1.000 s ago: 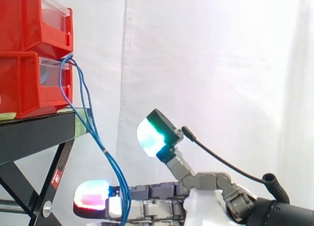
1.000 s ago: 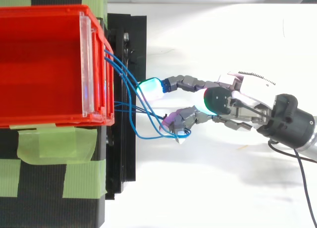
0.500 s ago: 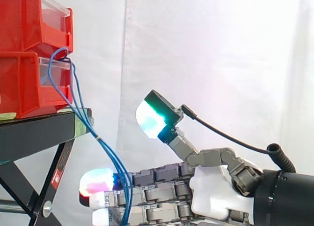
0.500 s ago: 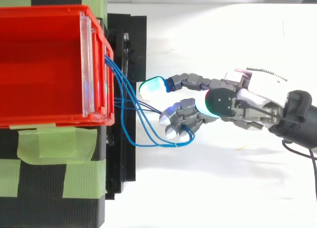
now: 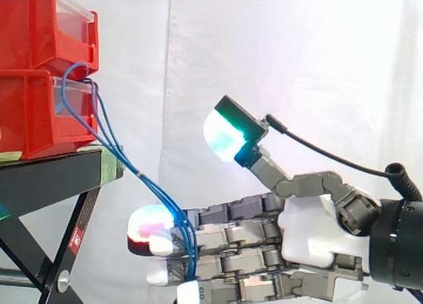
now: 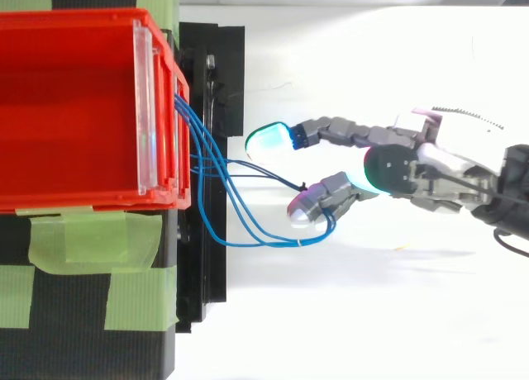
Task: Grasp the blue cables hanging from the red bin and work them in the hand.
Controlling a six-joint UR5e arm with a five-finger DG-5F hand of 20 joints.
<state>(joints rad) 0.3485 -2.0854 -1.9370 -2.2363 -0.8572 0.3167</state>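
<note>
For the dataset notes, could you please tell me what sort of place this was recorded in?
Probably a robotics lab test rig: a white curtain backs everything, stacked red bins sit on a black stand, and a robot hand has blue cables from a bin running between its fingers.

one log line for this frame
hand: open, blue cables between straight fingers | cables: slant down from red bin to hand | stage: cables in open hand

Black stand [image 5: 46, 178] with crossed legs, small red label [image 5: 78, 234] and a bolt [image 5: 64, 279] on one leg, green tape [image 6: 74, 239] strips across stand top, white curtain [image 5: 297, 66] behind, white floor [image 6: 347, 330] below
</note>
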